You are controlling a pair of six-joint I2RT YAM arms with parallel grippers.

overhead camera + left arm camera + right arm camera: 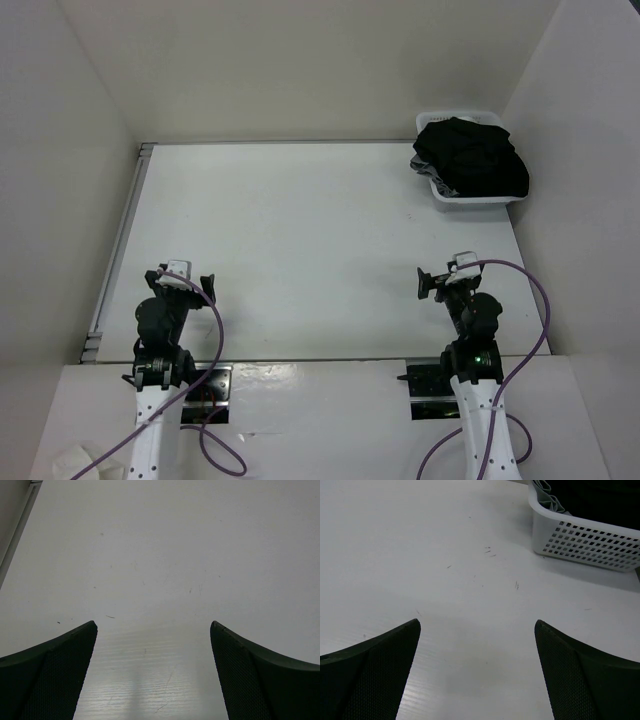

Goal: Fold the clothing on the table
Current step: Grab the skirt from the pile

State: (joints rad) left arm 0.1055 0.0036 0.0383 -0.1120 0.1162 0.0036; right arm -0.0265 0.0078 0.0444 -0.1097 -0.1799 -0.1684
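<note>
The clothing [470, 155] is a crumpled black heap lying in a white plastic basket [472, 201] at the back right corner of the table [320, 230]. The right wrist view shows the black clothing [600, 497] over the basket's rim at top right. My left gripper [180, 280] hovers low over the table's near left part, open, with only bare tabletop [160, 555] between its fingers [60, 670]. Over the near right part my right gripper [447, 283] is also open and holds nothing, well short of the basket [585, 542].
A metal rail [118, 250] runs along the table's left edge and shows in the left wrist view as a rail [17, 530] at top left. White walls enclose the table on three sides. A grey cloth edge [545, 490] hangs inside the basket's near corner.
</note>
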